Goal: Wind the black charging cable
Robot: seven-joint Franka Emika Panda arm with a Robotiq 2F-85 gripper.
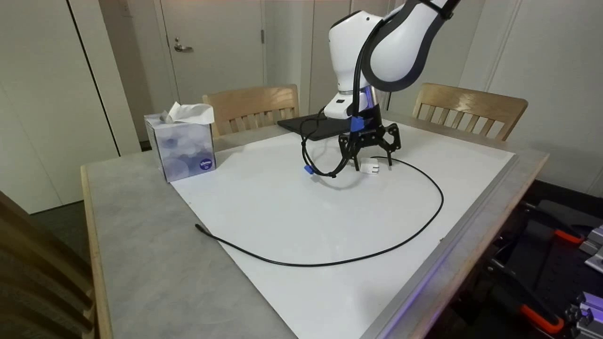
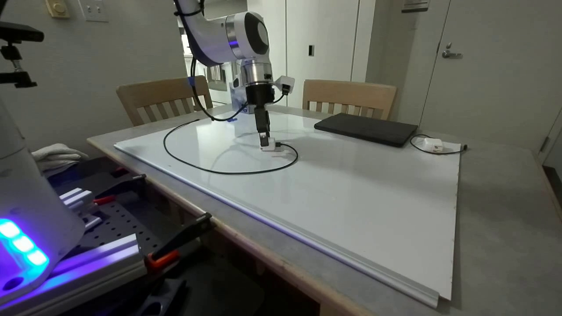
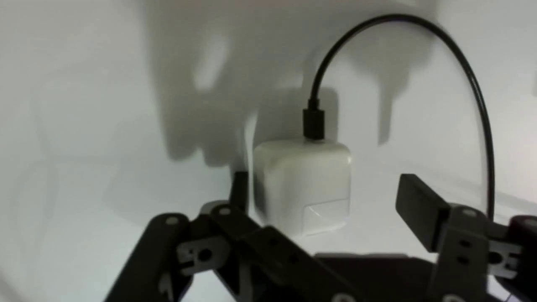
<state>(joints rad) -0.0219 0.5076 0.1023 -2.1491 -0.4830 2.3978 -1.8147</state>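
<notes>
Plainly, two spread fingers [image 3: 421, 212] straddle one white plug [image 3: 302, 184] joined to one black charging cable [image 3: 394, 17].

Slatted light-brown wooden chairs [image 1: 252, 100] are placed beside a grey-topped, wood-edged table [image 1: 136, 254]; behind, a flat pale-grey door [image 1: 219, 52] is fitted with a silvery metal lever handle [image 1: 183, 48].

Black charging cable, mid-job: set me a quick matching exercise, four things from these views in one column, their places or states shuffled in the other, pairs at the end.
Things
1. cable's white plug
2. black charging cable
3. tissue box
4. tool

Places or states
A. open, jaws apart
B. a white tissue sticking out of the top
C. between the fingers
D. lying in a wide curve, not wound

Pairs: 1-C, 2-D, 3-B, 4-A
</notes>
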